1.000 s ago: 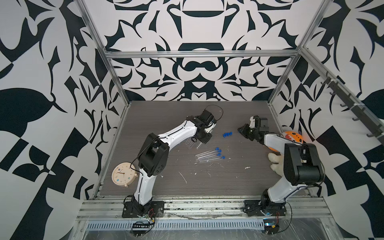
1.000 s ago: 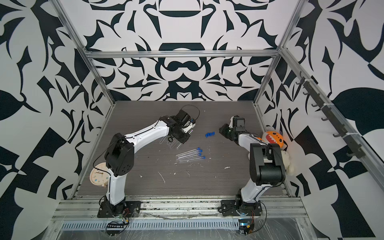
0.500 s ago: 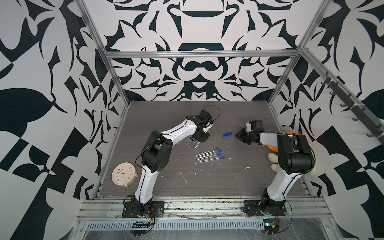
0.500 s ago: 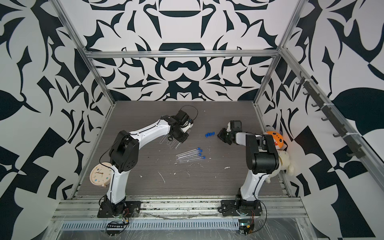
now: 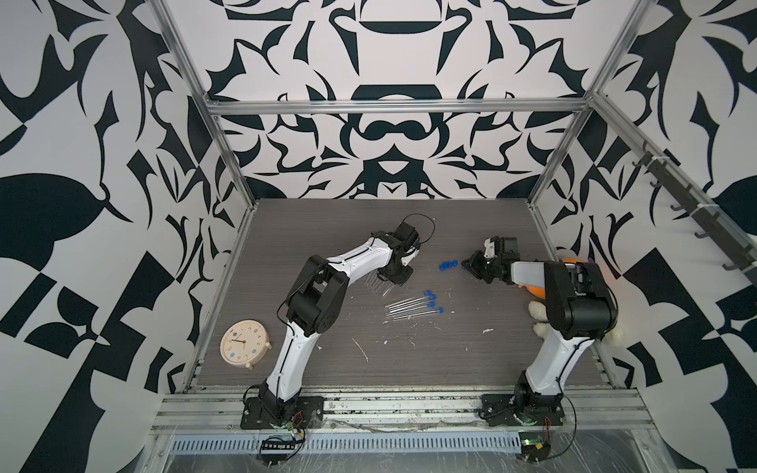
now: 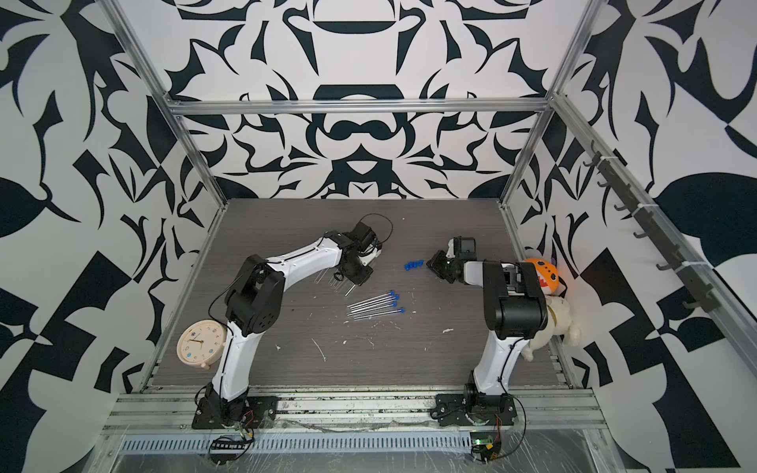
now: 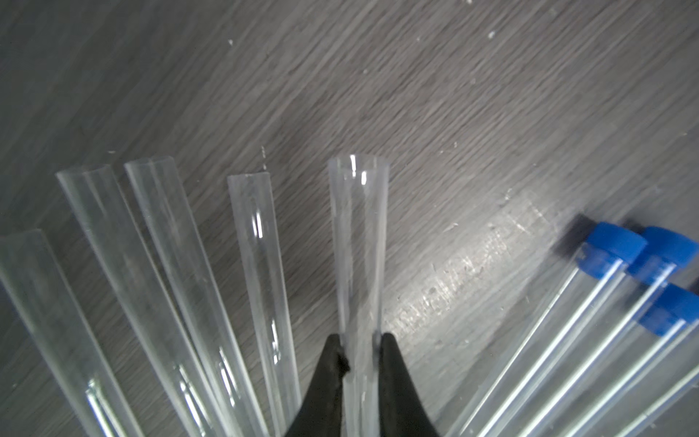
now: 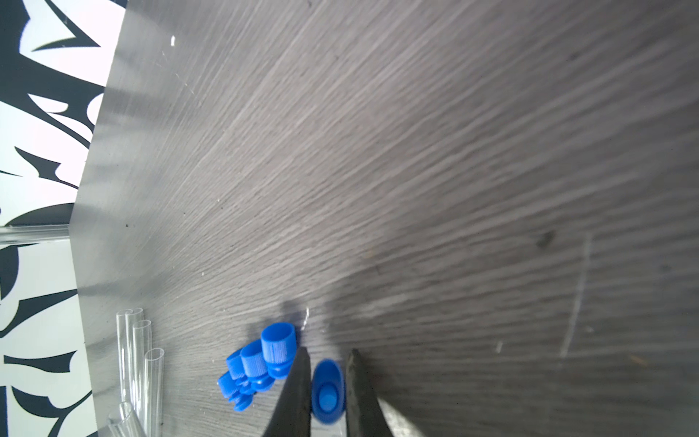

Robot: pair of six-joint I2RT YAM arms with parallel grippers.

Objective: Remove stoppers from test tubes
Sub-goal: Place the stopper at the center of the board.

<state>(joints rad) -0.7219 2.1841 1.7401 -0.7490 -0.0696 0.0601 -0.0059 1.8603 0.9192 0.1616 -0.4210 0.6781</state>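
Near left corner of table [image 5: 450,368]: clock [image 5: 245,344], face up, partly over the edge rail. Scattered across the near half: white flecks [image 5: 360,350].

Mid-table: four capped tubes [image 5: 411,307], flat and nearly parallel, touching or almost so, blue ends toward the right arm.

Just beyond, toward the left arm: open tubes [image 7: 257,246], flat, fanned side by side, mouths bare. In both top views, partly hidden under the wrist [image 5: 379,286].

Left gripper [image 7: 359,348]: clamped on one more tube [image 7: 358,246], uncapped, open mouth pointing away from the wrist camera, alongside the fanned ones. Cannot tell whether lifted or touching the table.

Farther and to the right: loose stoppers [image 8: 261,363], a tight blue cluster on the table, well apart from every tube.

Right gripper [image 8: 328,352]: low, just beside that cluster, closed on a single stopper [image 8: 328,391], one finger on each side of it.

At the right wall, behind the right arm: plush toy [image 6: 545,274].
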